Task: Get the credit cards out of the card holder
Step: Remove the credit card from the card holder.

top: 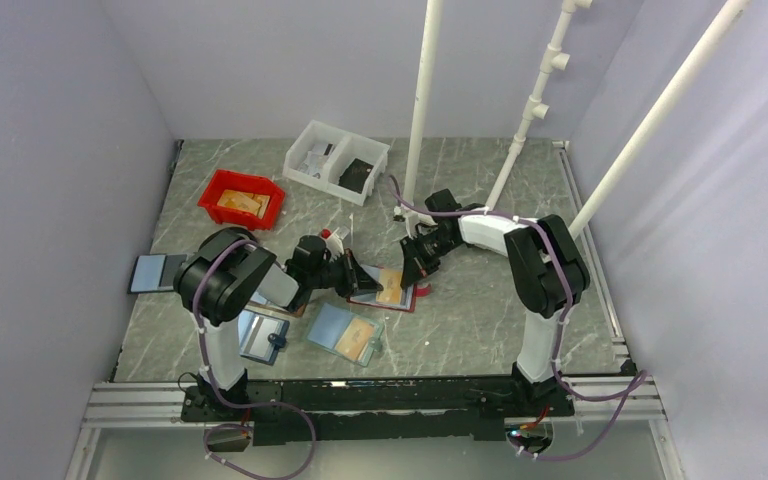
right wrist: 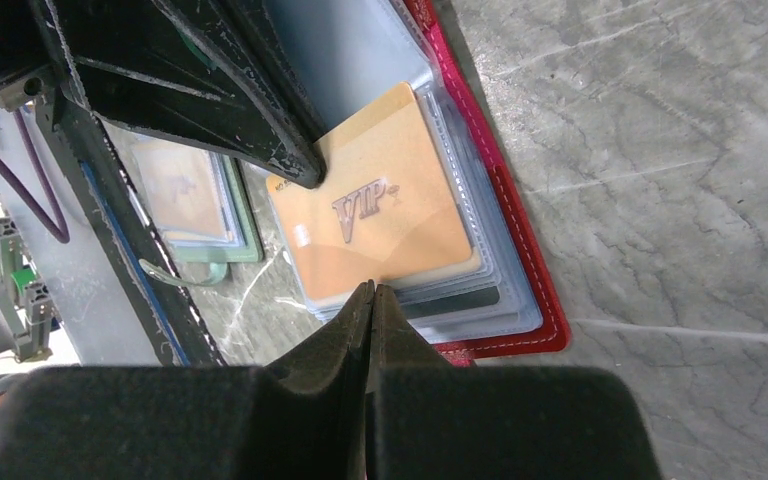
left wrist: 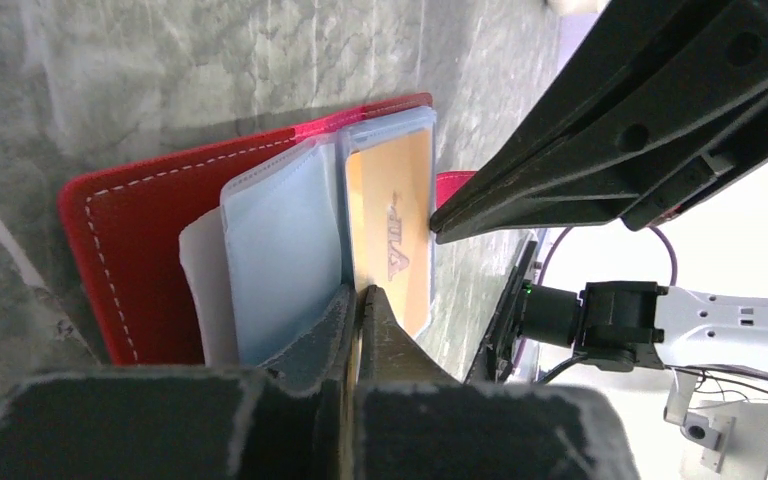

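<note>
A red bin [top: 242, 199] and a white bin [top: 336, 161] stand on the marbled table [top: 480, 310], a teal holder [top: 347, 333] lying open nearby.

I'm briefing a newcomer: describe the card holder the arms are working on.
At the middle of the marble table, where both arms' jaws meet, lies the open card holder. Unlike the teal holder and dark-edged holder nearby, its cover is bright red.

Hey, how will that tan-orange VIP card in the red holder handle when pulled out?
The tan-orange VIP card lies flat, so probably stiff and light. Its face looks smooth, perhaps slippery. Clear sleeves of the red stitched card holder bulge loosely, so may drag along.
</note>
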`<action>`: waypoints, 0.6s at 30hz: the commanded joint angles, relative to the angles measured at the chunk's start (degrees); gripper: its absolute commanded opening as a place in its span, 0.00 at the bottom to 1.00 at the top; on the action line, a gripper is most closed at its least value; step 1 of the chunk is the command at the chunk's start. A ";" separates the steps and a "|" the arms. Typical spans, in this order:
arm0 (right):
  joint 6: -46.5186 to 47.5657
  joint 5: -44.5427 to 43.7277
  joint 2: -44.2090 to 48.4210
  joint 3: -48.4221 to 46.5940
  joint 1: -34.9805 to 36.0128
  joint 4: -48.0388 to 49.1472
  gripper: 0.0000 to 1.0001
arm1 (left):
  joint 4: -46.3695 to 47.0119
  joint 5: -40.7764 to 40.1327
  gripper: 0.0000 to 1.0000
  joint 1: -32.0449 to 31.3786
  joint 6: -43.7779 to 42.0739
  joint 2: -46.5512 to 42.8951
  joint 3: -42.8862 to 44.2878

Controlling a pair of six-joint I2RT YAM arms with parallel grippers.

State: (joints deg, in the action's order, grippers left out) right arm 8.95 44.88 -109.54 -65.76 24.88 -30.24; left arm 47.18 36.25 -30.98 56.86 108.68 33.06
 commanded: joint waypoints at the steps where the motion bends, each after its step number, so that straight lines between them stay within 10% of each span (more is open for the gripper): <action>1: 0.98 -4.37 -2.87 -1.11 1.10 0.92 0.00 | 7.45 2.29 0.00 0.14 1.97 1.88 -2.65; 18: 2.87 -9.02 -5.02 -2.77 1.37 -1.99 0.08 | 4.41 4.65 0.00 4.23 -0.75 -5.10 -6.47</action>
State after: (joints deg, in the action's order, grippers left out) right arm 8.91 44.91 -111.68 -68.53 26.30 -31.66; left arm 52.88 38.76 -27.97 58.76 107.09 27.59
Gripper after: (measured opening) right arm 0.074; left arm 0.013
